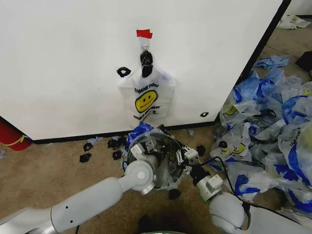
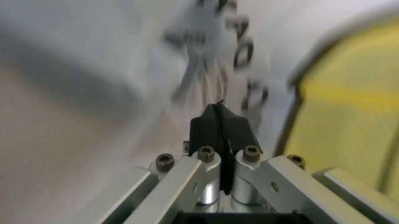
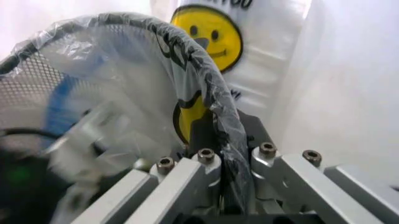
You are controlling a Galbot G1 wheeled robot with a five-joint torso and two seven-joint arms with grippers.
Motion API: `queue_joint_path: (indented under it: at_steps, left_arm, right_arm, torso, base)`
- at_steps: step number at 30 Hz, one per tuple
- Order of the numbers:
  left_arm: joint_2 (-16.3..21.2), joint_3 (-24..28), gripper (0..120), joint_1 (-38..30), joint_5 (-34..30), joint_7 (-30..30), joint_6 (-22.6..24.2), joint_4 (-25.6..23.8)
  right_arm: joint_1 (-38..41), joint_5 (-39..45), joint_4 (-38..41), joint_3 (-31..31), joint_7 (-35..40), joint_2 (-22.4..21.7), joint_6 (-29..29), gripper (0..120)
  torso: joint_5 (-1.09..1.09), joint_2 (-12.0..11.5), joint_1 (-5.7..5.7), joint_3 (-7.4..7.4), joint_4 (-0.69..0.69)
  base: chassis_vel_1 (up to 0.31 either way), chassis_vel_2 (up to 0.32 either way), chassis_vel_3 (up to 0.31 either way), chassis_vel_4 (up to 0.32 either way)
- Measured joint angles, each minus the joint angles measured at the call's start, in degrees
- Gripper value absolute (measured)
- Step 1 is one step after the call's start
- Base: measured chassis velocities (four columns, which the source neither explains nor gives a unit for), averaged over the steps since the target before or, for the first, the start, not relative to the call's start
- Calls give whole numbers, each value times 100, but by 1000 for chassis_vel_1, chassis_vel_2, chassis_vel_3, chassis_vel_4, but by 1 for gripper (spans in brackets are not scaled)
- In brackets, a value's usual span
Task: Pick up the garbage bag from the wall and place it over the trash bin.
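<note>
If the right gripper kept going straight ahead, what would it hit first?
The right gripper, already clamped on the bin's bag-covered rim, would likely meet the hanging smiley bag on the wall; depth is unclear.

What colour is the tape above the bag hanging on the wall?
Red: the small red tape piece sits above the hook, clearest in the head view.

The left wrist view's background is smeared by blur. The round black mesh trash bin (image 1: 161, 161) sits partly hidden behind the left arm.
</note>
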Motion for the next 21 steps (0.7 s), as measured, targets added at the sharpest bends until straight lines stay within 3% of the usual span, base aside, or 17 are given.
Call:
queue_joint_path:
  at_steps: [9, 21]
  left_arm:
    - [3, 41, 0, 47, -46, -84, -2, -208]
    - [-373, 128, 0, -40, 25, -16, -6, 284]
  right_arm:
    - [333, 32, -82, -16, 34, 91, -39, 0]
    - [294, 83, 156, -31, 35, 8, -99, 0]
  torso:
    - [0, 0, 0, 0, 0]
    - [1, 0, 0, 0, -1]
  base:
    - [0, 0, 0, 0]
    - [0, 0, 0, 0]
